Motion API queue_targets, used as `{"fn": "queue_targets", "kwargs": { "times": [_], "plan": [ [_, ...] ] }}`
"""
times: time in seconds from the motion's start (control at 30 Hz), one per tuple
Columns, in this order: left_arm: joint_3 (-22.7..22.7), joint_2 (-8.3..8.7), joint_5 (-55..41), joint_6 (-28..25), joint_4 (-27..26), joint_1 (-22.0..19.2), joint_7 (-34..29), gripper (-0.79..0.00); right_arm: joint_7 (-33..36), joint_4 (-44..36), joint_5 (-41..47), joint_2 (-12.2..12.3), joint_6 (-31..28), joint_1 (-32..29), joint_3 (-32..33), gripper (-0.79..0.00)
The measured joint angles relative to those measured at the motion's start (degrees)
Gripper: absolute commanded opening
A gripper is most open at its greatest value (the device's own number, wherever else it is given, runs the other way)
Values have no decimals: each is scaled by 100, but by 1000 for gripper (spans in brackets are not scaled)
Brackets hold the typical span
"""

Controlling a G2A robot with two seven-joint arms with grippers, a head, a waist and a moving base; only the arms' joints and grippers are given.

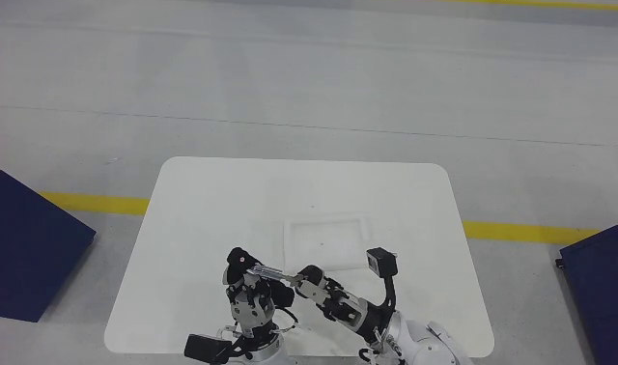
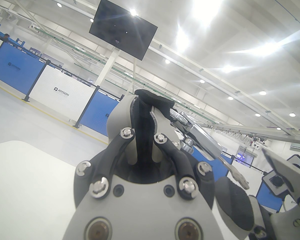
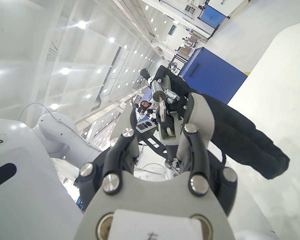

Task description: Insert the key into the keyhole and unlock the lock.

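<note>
I see both arms meeting over the near part of the white table (image 1: 386, 191). My left gripper (image 2: 151, 102) is clamped on the black fabric sleeve joined to the silver lock (image 2: 202, 136), holding it off the table. The key (image 2: 236, 176) sits in the lock's end. My right gripper (image 3: 165, 108) has its 2 fingers apart, 1 on each side of the key's head. A white hall panel (image 2: 61, 92) carries a printed logo, and a label (image 3: 155, 226) on my right wrist bears a mark, cut off.

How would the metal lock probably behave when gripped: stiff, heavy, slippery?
Likely rigid: the lock is shiny metal and juts straight out of the fabric sleeve in the left gripper. Its polished surface may slip, though the black pads probably help. Probably heavy for its size, since it looks solid.
</note>
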Motion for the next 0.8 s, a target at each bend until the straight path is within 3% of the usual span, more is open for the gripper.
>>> {"fn": "queue_targets", "kwargs": {
  "times": [0.03,0.8],
  "plan": [
    [0,0,0,0,0,0,0,-785,16,-9,2,4,0,-15,14,-785],
    [-2,0,1,-1,-4,1,-5,-785,-36,-42,-80,-61,308,209,-208,-785]
  ]
}}
